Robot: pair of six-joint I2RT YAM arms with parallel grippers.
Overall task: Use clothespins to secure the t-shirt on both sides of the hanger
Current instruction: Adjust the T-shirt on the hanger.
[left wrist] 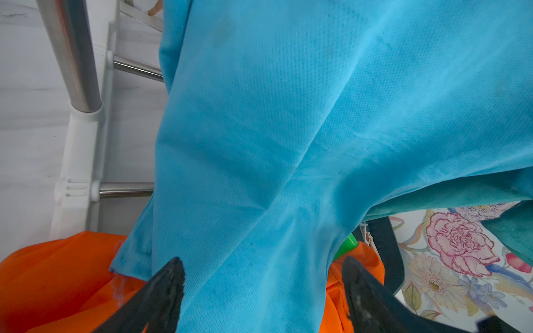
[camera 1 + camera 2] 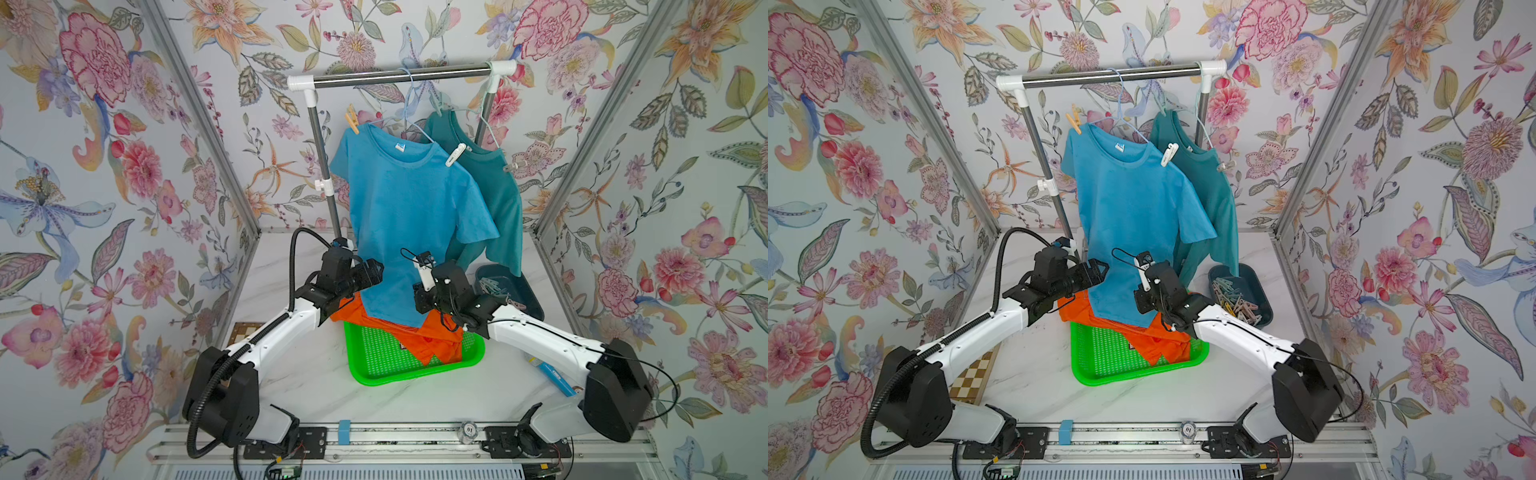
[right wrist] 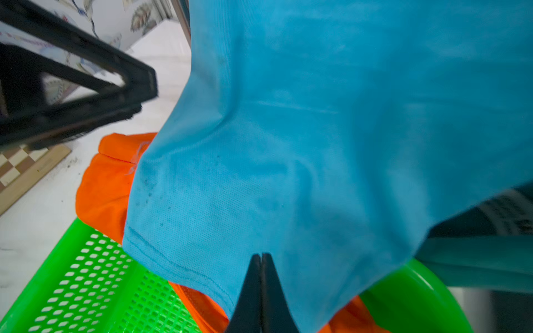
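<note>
Left wrist view: left gripper (image 1: 262,259) open astride the hem of the t-shirt (image 1: 288,115); right gripper (image 3: 262,255) closed, empty. A yellow clothespin (image 2: 352,118) and a white clothespin (image 2: 455,154) grip its shoulders: seemingly done.

Clothespins (image 2: 1236,304) in bin (image 2: 1246,275) beside basket (image 2: 1133,376)

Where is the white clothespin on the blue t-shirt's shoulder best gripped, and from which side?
Grip the white clothespin by its free upper end, coming from above: that end seems to stick out past the blue t-shirt, the lower end bites the shoulder.
</note>
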